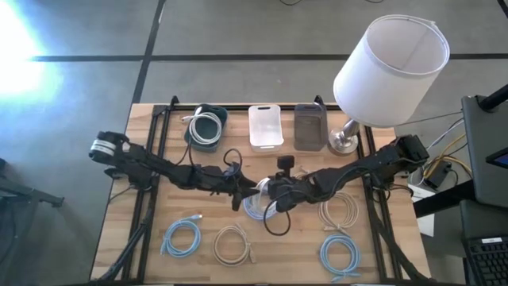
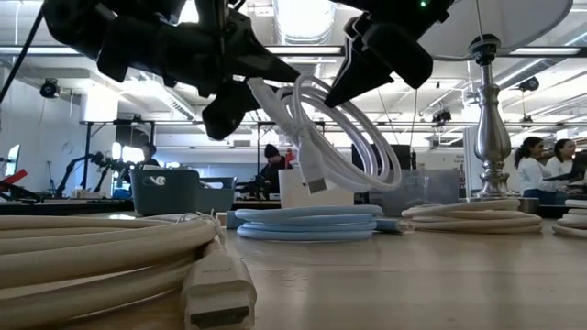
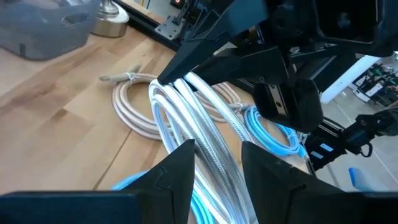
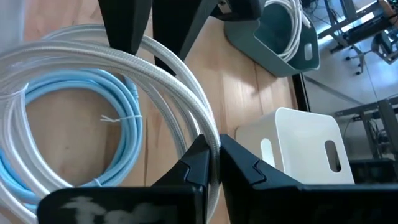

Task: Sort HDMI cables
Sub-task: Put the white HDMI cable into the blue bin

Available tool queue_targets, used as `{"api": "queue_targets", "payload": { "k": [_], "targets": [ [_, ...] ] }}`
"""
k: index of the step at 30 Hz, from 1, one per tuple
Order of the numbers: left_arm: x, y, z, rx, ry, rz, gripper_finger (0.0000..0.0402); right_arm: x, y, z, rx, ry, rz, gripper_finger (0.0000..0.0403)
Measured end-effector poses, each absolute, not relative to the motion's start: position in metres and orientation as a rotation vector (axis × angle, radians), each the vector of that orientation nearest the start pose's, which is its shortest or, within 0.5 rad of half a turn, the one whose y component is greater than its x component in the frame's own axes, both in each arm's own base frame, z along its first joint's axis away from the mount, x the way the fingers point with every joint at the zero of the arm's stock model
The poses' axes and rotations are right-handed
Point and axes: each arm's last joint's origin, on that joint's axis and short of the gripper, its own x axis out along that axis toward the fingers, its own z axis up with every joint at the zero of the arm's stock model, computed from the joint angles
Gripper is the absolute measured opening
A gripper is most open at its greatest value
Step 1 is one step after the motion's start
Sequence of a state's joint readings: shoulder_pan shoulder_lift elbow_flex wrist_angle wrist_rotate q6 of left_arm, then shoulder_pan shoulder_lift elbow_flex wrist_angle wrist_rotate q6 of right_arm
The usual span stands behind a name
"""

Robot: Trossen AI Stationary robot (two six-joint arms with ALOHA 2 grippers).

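Note:
A white HDMI cable coil [image 2: 332,137] hangs in the air over the table's middle, between my two grippers. My left gripper [image 1: 238,193] comes from the left and my right gripper [image 1: 274,195] from the right; the right is shut on the coil, the left still closing around it. Under it a light blue coil [image 2: 307,223] lies flat on the wood. More coils lie flat on the table: light blue [image 1: 181,237], beige [image 1: 232,245], beige [image 1: 337,210] and light blue [image 1: 340,256]. My left gripper has several white strands [image 3: 214,163] of the coil between its two fingers, on the coil's left side, reaching in from the table's left. My right gripper pinches the braided strands [image 4: 210,138] at the coil's upper right part, from the table's right. The coil is lifted clear and hangs tilted below both grippers.
Along the far edge stand a teal bin [image 1: 208,127] with a white cable in it, a white bin [image 1: 266,125] and a grey bin [image 1: 311,127]. A lamp [image 1: 381,79] with a white shade stands at the far right. People sit in the room beyond the table.

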State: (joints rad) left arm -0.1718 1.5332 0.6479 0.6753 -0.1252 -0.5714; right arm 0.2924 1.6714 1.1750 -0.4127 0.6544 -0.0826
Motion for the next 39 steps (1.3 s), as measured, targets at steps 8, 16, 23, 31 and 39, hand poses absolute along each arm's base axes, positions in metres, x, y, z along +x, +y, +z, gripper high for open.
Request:
{"api": "queue_targets", "payload": {
  "k": [8, 16, 23, 31, 39],
  "targets": [
    [0.302, -0.047, 0.191, -0.534, 0.253, 0.05, 0.0069, 0.337, 0.083, 0.23, -0.49, 0.827, -0.308, 0.0022],
    [0.301, -0.045, 0.19, -0.506, 0.247, 0.105, 0.0018, 0.337, 0.082, 0.23, -0.43, 0.812, -0.341, 0.0041],
    [0.303, -0.044, 0.192, -0.498, 0.232, 0.122, 0.003, 0.337, 0.083, 0.231, -0.399, 0.802, -0.352, 0.0092],
    [0.306, -0.04, 0.198, -0.493, 0.208, 0.135, 0.0022, 0.337, 0.087, 0.236, -0.375, 0.787, -0.353, 0.0133],
    [0.304, -0.037, 0.197, -0.48, 0.224, 0.165, 0.0022, 0.334, 0.085, 0.242, -0.417, 0.786, -0.39, 0.0154]
  ]
}}
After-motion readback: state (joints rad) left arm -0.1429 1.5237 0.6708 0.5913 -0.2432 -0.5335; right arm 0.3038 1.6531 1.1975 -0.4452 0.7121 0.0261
